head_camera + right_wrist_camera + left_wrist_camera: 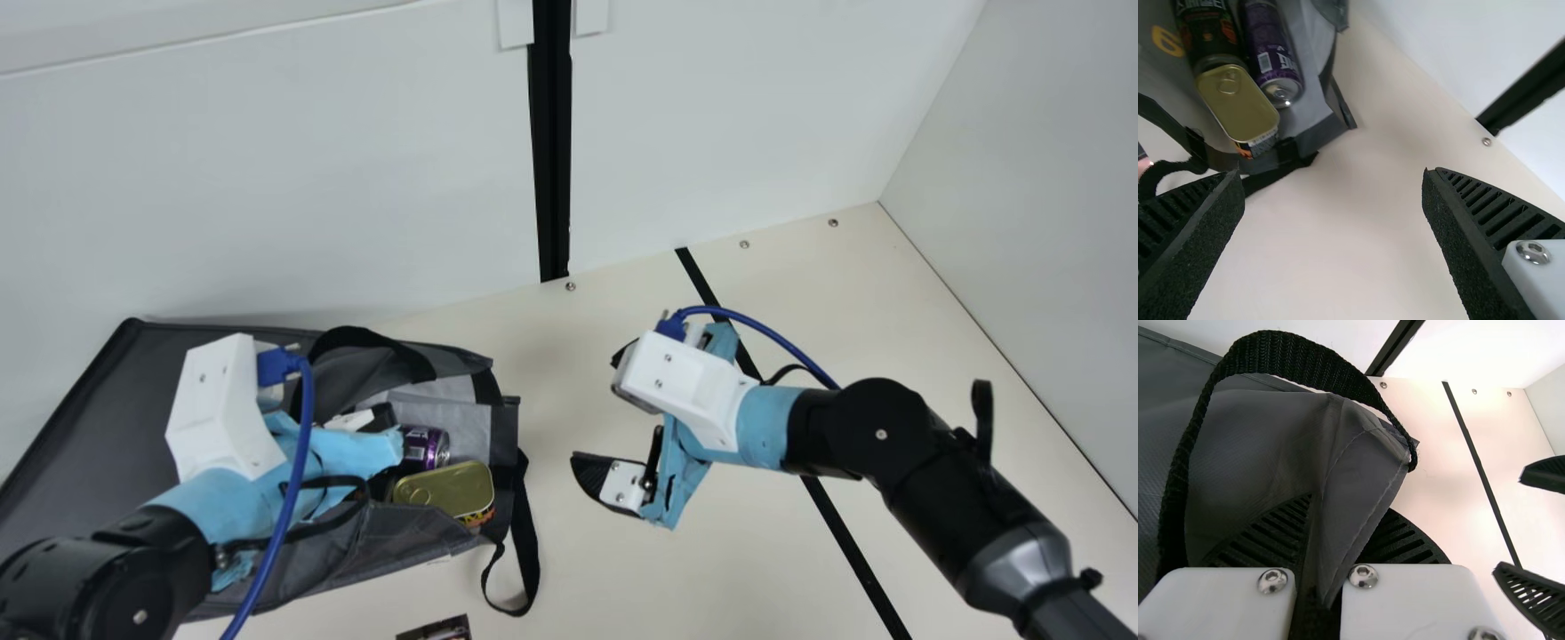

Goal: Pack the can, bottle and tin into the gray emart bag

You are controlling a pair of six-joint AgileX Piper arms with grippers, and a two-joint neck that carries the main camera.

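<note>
**Left arm (222, 507) looms closest, its tool pinching the bag that now holds all three goods**

The gray emart bag (71, 409) lies on its side on the cream surface (729, 569), its mouth facing the right arm (907, 471). In the left wrist view, the left tool (1331, 540) has a fold of the gray fabric squeezed between its fingers. The right tool (1333, 175) is spread wide with nothing in it, just outside the mouth.

Within the bag, the dark bottle (1208, 33) and purple can (1275, 57) lie side by side. The gold-lidded tin (1238, 107) sits at the bottle's end, nearest the opening.

Packing looks nearly done; what remains is probably settling the load and perhaps raising the bag. That calls for a firm left pinch on the fold while the right tool either nudges the tin inward or takes the mouth's free edge. Any lift should be slow and start at the mouth, or the tin could slide out first. The black strap (524, 542) drooping onto the surface could snag a finger, so the right tool should approach clear of it.
</note>
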